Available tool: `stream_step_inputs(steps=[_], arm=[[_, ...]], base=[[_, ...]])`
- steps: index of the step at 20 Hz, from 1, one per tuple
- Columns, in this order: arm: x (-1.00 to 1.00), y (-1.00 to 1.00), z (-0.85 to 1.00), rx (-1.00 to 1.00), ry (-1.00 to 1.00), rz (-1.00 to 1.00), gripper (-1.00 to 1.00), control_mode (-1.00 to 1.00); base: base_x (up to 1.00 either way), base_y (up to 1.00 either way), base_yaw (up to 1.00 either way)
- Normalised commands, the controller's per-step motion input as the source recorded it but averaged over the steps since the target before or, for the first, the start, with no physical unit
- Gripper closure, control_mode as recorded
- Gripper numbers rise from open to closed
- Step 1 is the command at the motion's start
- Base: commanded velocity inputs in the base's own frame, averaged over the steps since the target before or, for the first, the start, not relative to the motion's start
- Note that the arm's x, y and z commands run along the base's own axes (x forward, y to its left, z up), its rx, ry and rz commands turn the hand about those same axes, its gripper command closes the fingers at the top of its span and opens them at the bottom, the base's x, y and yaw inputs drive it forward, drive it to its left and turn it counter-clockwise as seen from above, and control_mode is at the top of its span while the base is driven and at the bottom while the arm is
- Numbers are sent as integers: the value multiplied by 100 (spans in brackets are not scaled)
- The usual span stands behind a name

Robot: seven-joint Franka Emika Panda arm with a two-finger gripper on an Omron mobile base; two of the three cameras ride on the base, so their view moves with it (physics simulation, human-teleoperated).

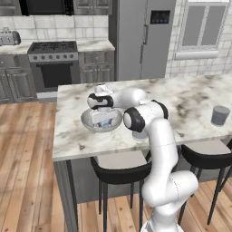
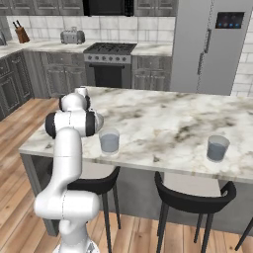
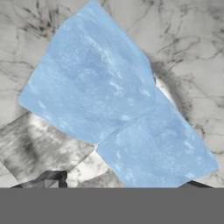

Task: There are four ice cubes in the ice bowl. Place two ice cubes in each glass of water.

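My gripper (image 1: pixel 103 120) reaches down into the ice bowl (image 1: pixel 87 120), a wide clear bowl on the marble island near its left end. Two pale-blue ice cubes lie just ahead of the hand: a large upper one (image 3: pixel 92 74) and a lower one (image 3: pixel 157 151). The gripper (image 3: pixel 127 181) has a dark fingertip (image 3: pixel 54 178) on each side of the lower cube, open, not closed on it. One glass of water (image 2: pixel 109 142) stands just right of the bowl, and my forearm half hides this glass (image 1: pixel 139 133). The other glass (image 1: pixel 220 115) (image 2: pixel 217 148) stands far right near the front edge.
The marble island (image 1: pixel 190 97) runs right, with black stools (image 1: pixel 118 174) tucked under its front edge. Behind it stand a stove (image 1: pixel 53 63), dark cabinets and a steel fridge (image 1: pixel 145 36). Wood floor lies to the left.
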Motion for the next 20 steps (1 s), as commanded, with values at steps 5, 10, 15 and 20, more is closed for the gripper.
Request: stream_step_inputs(steps=[5, 10, 15, 20], arm=[[-21, 0, -55, 0, 0, -7, -100, -100], [-31, 0, -50, 0, 0, -7, 100, -100], [-35, 0, -34, 0, 0, -7, 100, -100], [-20, -1, -7, 0, 0, -6, 100, -100]], base=[[0, 0, 0], [0, 0, 0], [0, 0, 0], [0, 0, 0]])
